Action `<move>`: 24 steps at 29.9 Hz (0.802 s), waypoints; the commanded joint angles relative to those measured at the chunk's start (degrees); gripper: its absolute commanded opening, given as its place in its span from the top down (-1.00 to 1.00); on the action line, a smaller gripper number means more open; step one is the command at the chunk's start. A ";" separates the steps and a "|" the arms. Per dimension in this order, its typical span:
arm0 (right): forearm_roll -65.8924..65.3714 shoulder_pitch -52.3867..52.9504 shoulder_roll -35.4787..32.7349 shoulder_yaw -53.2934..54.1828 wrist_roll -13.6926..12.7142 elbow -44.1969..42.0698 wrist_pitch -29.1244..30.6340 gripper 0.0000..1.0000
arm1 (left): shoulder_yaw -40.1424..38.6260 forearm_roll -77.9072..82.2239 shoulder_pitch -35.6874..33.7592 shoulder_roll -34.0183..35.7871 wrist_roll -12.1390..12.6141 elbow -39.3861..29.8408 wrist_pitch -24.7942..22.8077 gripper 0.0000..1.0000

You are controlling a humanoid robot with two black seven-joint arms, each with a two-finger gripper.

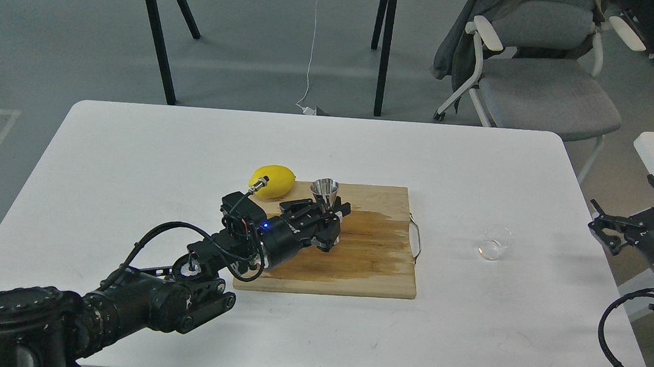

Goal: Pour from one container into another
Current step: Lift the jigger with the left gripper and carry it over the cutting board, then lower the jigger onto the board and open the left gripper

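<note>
The steel jigger (324, 191) stands upright on the wooden cutting board (367, 261), near its back left corner. My left gripper (330, 218) is opening around the jigger's lower cone, so only the upper cone shows. The small clear glass cup (495, 242) rests on the white table, to the right of the board. Off the table's right edge, my right gripper (635, 225) is open with nothing between its fingers, well right of the cup.
A yellow lemon (272, 181) lies at the board's back left corner, next to the jigger. The board has a dark wet patch (375, 238) and a metal handle (415, 236) on its right side. A grey chair (536, 77) stands behind the table.
</note>
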 commanded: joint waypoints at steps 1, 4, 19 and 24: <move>0.05 -0.08 -0.01 0.00 0.00 0.00 0.00 -0.99 | 0.01 0.01 0.35 0.00 0.00 -0.25 0.00 0.27; 0.05 -0.16 -0.01 0.00 0.00 0.00 0.00 -0.99 | 0.01 0.02 0.35 0.00 0.00 -0.25 0.00 0.25; 0.05 -0.52 -0.01 0.09 0.08 0.00 0.00 -0.99 | 0.10 0.02 1.31 0.00 0.00 -1.48 0.00 -0.74; 0.05 -0.52 -0.10 0.17 0.00 0.00 0.00 -0.99 | 0.19 0.02 2.63 0.00 0.00 -1.48 0.00 -0.81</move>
